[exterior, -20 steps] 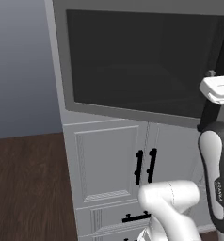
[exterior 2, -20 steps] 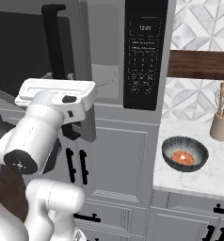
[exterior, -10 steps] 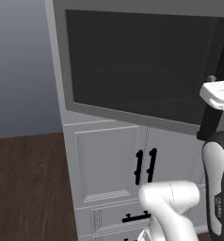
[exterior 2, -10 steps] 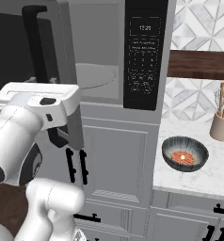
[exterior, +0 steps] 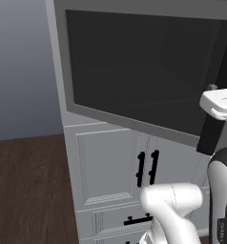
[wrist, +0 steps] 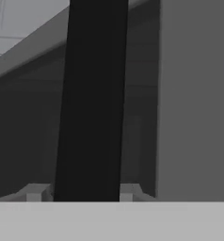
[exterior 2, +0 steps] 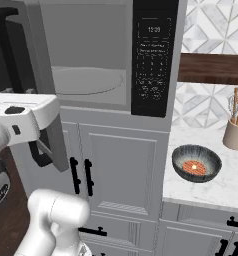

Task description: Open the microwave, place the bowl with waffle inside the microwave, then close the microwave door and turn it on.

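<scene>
The microwave point(exterior 2: 106, 55) stands with its grey cavity and round turntable point(exterior 2: 88, 80) exposed, and its black button panel point(exterior 2: 153, 60) at the right. The microwave door point(exterior: 144, 76) is swung well out, its dark glass facing the left base camera. In the hand view the door's long black bar handle point(wrist: 90, 103) runs up between the fingertips of my gripper point(wrist: 81, 193), which is shut on it. The dark striped bowl point(exterior 2: 196, 162) with the waffle point(exterior 2: 195, 167) sits on the white counter point(exterior 2: 226, 187) to the right, well away from my hand.
Grey cabinet doors with short black handles point(exterior 2: 81, 175) stand under the microwave. A beige utensil holder point(exterior 2: 236, 132) is at the counter's back right, below a brown shelf point(exterior 2: 211, 67). Dark wooden floor point(exterior: 25, 190) lies to the left.
The door has swung further open with my hand on its handle. My hand moved left in the right base view, and more of the cavity and turntable shows.
</scene>
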Robot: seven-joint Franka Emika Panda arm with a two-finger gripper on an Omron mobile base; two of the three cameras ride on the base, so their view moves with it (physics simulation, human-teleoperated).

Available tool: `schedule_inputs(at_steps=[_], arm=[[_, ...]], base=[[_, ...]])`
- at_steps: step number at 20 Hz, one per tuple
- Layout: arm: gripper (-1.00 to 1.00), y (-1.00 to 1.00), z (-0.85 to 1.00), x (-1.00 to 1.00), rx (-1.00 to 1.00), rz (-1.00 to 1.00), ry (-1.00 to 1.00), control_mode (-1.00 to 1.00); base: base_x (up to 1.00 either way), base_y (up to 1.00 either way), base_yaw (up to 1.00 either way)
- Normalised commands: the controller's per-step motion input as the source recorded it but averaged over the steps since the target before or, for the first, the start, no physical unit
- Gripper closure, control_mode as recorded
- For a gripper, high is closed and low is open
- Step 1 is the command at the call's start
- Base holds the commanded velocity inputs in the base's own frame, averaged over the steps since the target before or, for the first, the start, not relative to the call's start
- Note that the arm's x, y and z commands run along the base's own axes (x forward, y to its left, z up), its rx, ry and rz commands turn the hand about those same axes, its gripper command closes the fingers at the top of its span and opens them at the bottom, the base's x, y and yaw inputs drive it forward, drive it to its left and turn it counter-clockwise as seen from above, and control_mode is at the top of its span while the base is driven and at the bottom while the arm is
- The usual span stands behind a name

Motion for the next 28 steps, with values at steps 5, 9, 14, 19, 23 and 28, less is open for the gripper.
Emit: schedule_inputs(at_steps=[5,9,14,19,23,28], arm=[[1.0,0.02,0.0,-0.54,0.0,0.0,0.0,-1.0],[-1.0,0.06,0.0,-0.21,-0.01,0.0,0.0,-1.0],[-1.0,0.0,0.0,0.0,0.0,0.0,0.0,-1.0],[-1.0,-0.08,0.0,-0.67,0.0,0.0,-0.03,-1.0],[-1.0,-0.59,0.0,-1.0,0.01,0.0,-0.03,-1.0],[-1.0,-0.97,0.0,-0.26,0.08,0.07,0.0,-1.0]], base=[[0.0,0.0,0.0],[0.0,0.0,0.0],[0.0,0.0,0.0],[0.0,0.0,0.0],[0.0,0.0,0.0],[0.0,0.0,0.0]])
